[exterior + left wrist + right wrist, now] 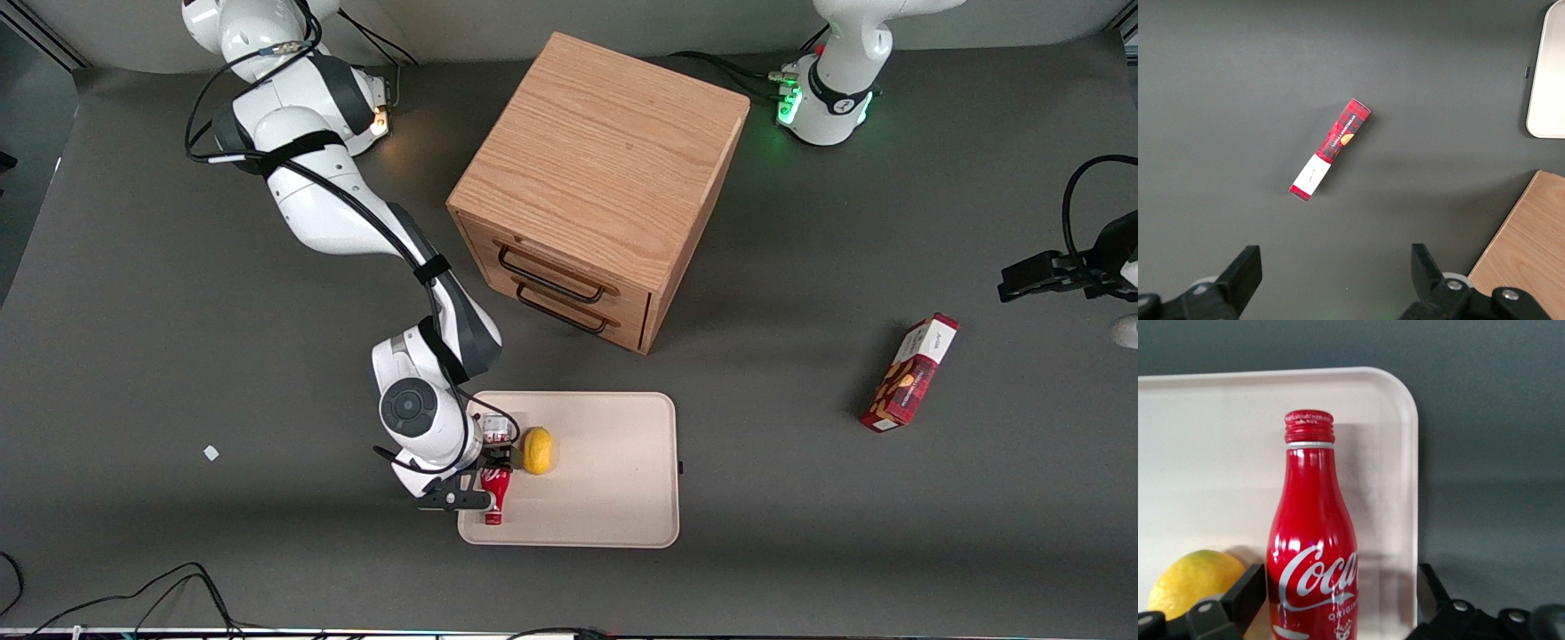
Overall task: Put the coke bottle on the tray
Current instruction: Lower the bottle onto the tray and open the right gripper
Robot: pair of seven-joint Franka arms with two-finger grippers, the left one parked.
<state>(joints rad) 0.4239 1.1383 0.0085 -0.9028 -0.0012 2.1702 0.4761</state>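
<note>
The gripper (1335,603) hangs over the tray's (613,498) edge with its two fingers (1245,593) spread wide, one on each side of the coke bottle (1313,547), not squeezing it; the bottle lies on the tray; a yellow lemon (537,451) sits just beside it.

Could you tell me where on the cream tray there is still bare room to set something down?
The flat cream-beige tray is bare from the yellow lemon toward the parked arm's end. It is crowded at the working arm's end, where the gripper, glossy red coke bottle and lemon cluster.
</note>
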